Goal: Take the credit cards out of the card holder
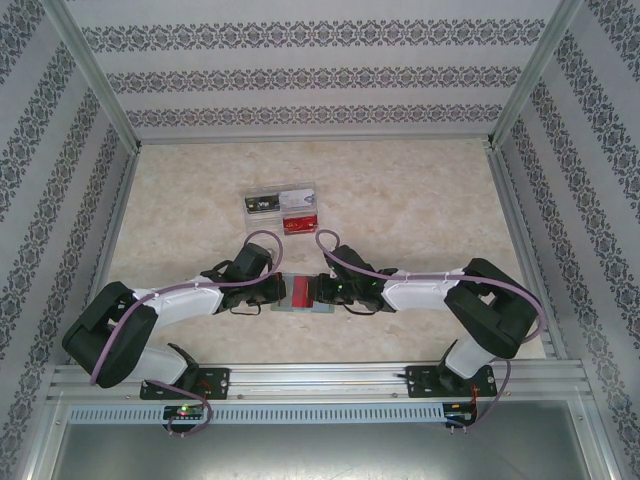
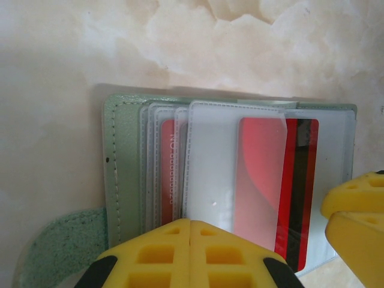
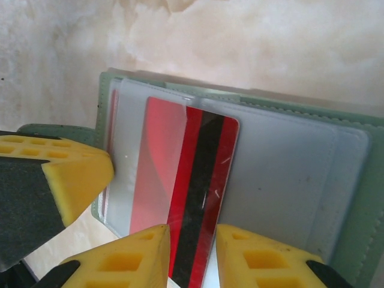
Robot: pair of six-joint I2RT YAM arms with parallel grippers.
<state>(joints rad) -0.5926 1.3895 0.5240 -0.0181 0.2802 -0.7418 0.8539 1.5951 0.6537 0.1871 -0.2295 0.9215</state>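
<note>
The grey-green card holder lies open on the marble table between both arms. A red credit card with a black stripe sticks halfway out of a clear sleeve. Another reddish card sits inside a sleeve further left. My left gripper is shut, its tips resting on the clear sleeves. My right gripper is open, its jaws a little apart on either side of the red card's free end. In the top view the left gripper and the right gripper face each other over the card holder, with the red card showing between them.
A clear plastic box holding cards stands just behind the card holder. The card holder's tab sticks out on the table. Patterned walls enclose the table on three sides; a metal rail runs along the near edge.
</note>
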